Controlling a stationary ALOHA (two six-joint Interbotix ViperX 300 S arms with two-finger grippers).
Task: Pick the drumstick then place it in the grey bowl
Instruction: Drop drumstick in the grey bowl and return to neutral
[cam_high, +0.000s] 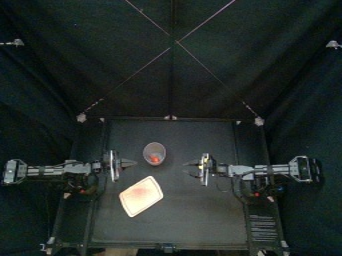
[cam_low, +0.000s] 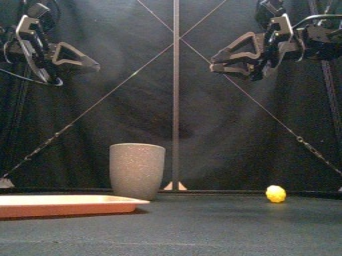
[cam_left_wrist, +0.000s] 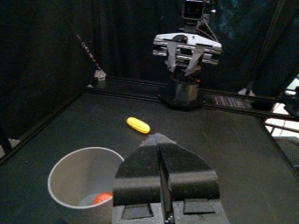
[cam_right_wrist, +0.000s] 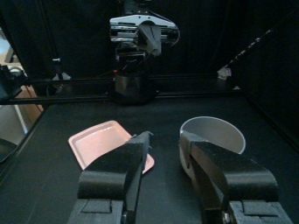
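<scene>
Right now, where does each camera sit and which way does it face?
Top: high overhead, looking down at the table; both arms show.
Front: at the table's front edge, facing the back curtain; both arms hang above.
Left wrist: past the shut left end effector toward the right arm.
Right wrist: past the open right end effector toward the left arm.
Shared: all four show the grey cup.

The booth is dim, its black curtains (cam_high: 80, 60) swallowing most light, while soft even light lifts the pink tray (cam_high: 140, 196), the grey cup (cam_low: 136, 170) and a faint sheen on the counter (cam_left_wrist: 222, 131)
</scene>
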